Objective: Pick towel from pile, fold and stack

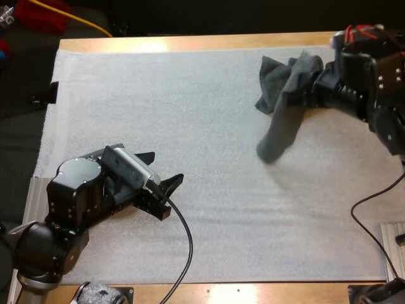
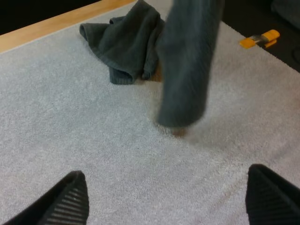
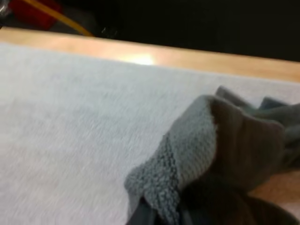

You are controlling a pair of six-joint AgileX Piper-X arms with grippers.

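Observation:
A crumpled dark grey-green towel [image 1: 273, 81] lies on the white mat [image 1: 190, 114] near the far right corner. My right gripper [image 1: 310, 85] is shut on a second towel [image 1: 283, 130], which hangs down from it in a long drape just over the mat. In the left wrist view the hanging towel [image 2: 187, 70] dangles in front of the crumpled towel [image 2: 124, 44]. From the right wrist, a bunched towel edge [image 3: 187, 159] sits right at the fingers. My left gripper [image 1: 168, 164] is raised high at the near left, open, its fingertips [image 2: 70, 201] wide apart over bare mat.
The wooden table edge [image 1: 190, 43] runs along the far side just behind the towels. My right arm [image 1: 380, 95] hangs over the mat's far right corner. Bare mat spans the space between the two grippers.

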